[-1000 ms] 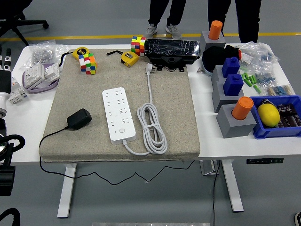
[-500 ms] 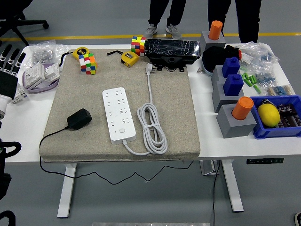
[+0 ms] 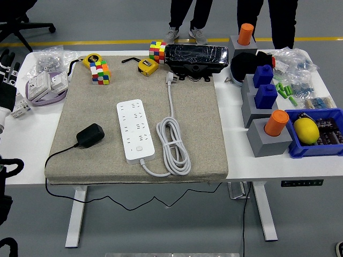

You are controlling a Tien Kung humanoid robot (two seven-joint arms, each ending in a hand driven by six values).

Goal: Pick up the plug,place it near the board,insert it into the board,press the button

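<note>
1. The black plug [image 3: 90, 135] lay flat on the grey mat [image 3: 203, 139], towards the mat's near left, with its thin black cord trailing left off the mat and drooping below the surface [image 3: 278, 166]
2. The white board [image 3: 135, 130] lay lengthwise just right of the plug, sockets facing up and clear, its button near its near end; plug and board were apart, not touching, so nothing was inserted
3. That layout looked made for a short carry: I judged the plug sat close beside the board so it could be lifted and brought over the sockets without crossing other things
4. The board's own white cable [image 3: 172, 145] was coiled on its right side, away from the plug, which kept the path between the two open
5. The left hand [image 3: 6, 64] was at the far left edge of the view, well apart from the plug and farther back, fingers spread upward and holding nothing
6. The right hand was out of view
7. Puzzle cubes [image 3: 99, 72] and yellow tape measures [image 3: 147, 66] lay along the mat's far edge, clear of the board
</note>
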